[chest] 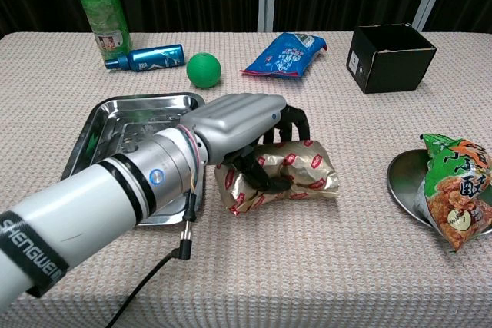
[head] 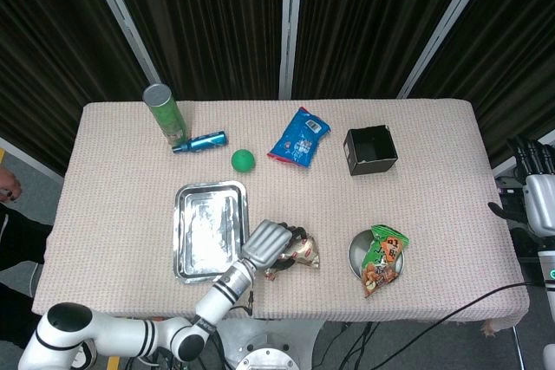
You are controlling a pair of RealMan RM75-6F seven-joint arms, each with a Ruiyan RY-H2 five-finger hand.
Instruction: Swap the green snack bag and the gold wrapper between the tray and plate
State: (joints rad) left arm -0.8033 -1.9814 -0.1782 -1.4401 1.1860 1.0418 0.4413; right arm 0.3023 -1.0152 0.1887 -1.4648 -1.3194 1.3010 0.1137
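Silver left hand [chest: 238,124], black fingers [chest: 296,120], white forearm [chest: 84,209].

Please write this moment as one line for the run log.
left hand: grips gold wrapper on table | right hand: open, off table edge | green snack bag: on plate | tray: empty

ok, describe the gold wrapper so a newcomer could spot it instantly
Start at the steel tray on the near left of the table. Lying on the cloth just right of it, the gold wrapper is gripped by the left hand. Unlike the green snack bag on the plate and the blue bag farther back, it is shiny gold foil with red patches.
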